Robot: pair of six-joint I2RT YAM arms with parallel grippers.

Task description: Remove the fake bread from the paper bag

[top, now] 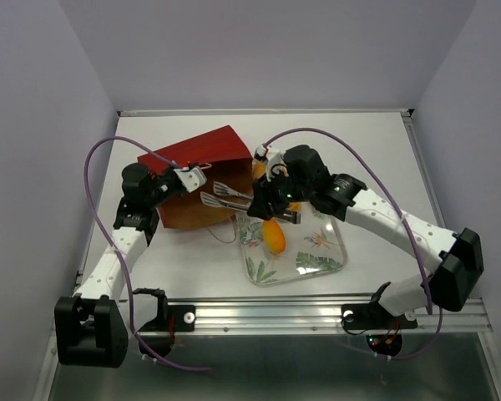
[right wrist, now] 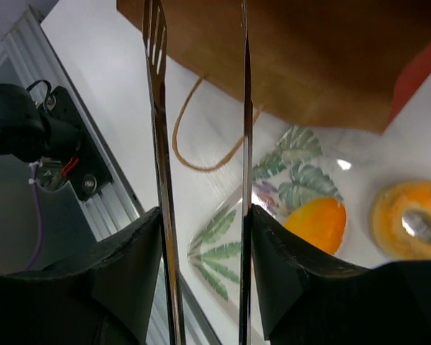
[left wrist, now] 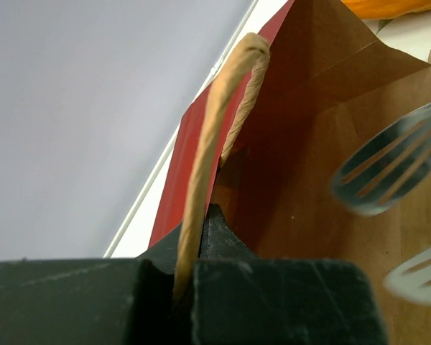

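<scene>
A dark red paper bag (top: pixel 202 154) is lying on its side at 10 o'clock on the white worktop (top: pixel 376 150), its brown open mouth facing 4 o'clock. The left fingers (left wrist: pixel 223 244) are pressing together on the bag's twine handle (left wrist: pixel 212 129). The right fingers (top: pixel 259 202) are gripping metal tongs (top: pixel 221 199), whose slotted blades are standing apart at the bag's mouth with nothing between them. An oval roll (top: pixel 273 236) of fake bread is resting on a leaf-patterned tray (top: pixel 326 263) at the bag's 5 o'clock. A round bun (right wrist: pixel 388 212) is lying at the tray's 12 o'clock, near the bag's red corner.
</scene>
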